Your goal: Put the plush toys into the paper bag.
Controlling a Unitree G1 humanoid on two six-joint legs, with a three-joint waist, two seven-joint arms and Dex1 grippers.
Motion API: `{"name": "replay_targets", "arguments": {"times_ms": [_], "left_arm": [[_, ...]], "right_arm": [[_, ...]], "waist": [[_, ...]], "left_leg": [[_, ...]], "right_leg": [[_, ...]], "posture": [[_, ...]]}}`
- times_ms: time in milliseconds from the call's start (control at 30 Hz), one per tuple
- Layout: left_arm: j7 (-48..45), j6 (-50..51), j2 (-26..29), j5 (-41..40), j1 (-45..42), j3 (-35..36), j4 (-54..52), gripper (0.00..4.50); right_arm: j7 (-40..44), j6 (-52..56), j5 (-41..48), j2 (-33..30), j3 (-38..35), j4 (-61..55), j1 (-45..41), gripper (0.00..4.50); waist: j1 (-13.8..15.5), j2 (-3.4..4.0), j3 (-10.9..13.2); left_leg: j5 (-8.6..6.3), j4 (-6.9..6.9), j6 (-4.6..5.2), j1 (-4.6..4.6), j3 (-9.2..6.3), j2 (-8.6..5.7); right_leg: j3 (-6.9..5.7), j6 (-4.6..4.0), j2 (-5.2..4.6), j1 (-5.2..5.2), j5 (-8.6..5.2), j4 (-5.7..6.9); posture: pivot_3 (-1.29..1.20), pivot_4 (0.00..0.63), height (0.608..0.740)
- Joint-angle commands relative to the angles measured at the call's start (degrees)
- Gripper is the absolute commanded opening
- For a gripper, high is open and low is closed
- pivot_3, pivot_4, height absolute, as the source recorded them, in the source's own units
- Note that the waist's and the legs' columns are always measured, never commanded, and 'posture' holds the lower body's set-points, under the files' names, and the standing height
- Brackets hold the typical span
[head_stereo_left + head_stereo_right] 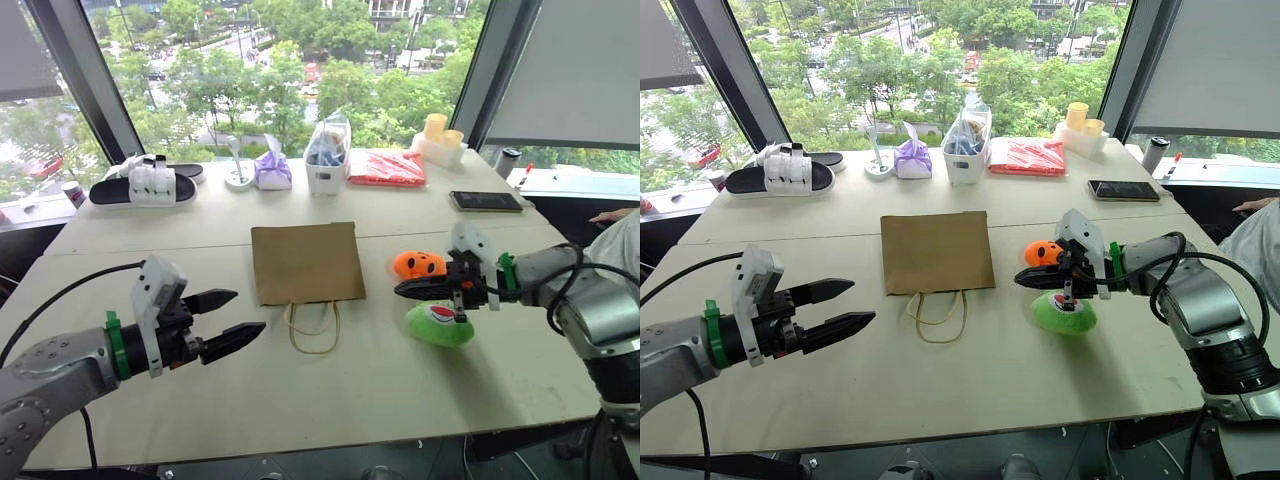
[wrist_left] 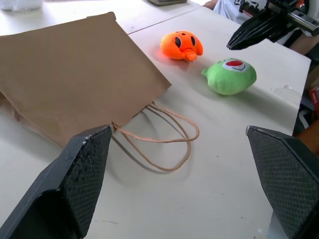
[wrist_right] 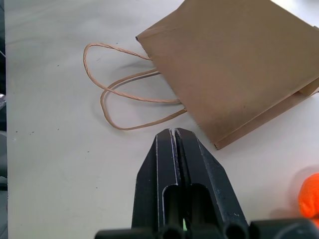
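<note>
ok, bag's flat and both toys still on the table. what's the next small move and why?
Probably open the right end effector and lower it onto the green plush toy. Its fingers are pressed shut, empty, just above that toy, with the orange plush toy beside it. The paper bag lies flat, mouth closed, handles toward the robot, so the open left end effector would likely have to lift its mouth.

grey arms, green wristbands, seemingly textured black fingers [image 2: 82,174]
</note>
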Motion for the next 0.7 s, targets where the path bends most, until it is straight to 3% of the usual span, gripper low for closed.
{"name": "replay_targets", "arguments": {"times_ms": [33,700], "left_arm": [[-0.98,-1.12,-0.22,1.65,-0.77,0.66,0.06,4.42],[-7.69,-1.01,-1.01,7.26,-5.12,-3.22,3.48,4.42]], "right_arm": [[0.15,-0.82,-0.21,-0.45,-0.93,-0.74,-1.69,0.0],[-2.72,1.07,0.75,-0.11,-2.72,-4.57,0.56,0.0]], "waist": [[0.0,0.0,0.0],[0.03,0.0,0.0]], "left_leg": [[0.0,0.0,0.0,0.0,0.0,0.0],[0.0,0.0,0.0,0.0,0.0,0.0]], "right_leg": [[0.0,0.0,0.0,0.0,0.0,0.0],[0.0,0.12,0.0,-0.01,0.07,0.0]], "posture": [[0.0,0.15,0.74],[0.0,0.15,0.74]]}}
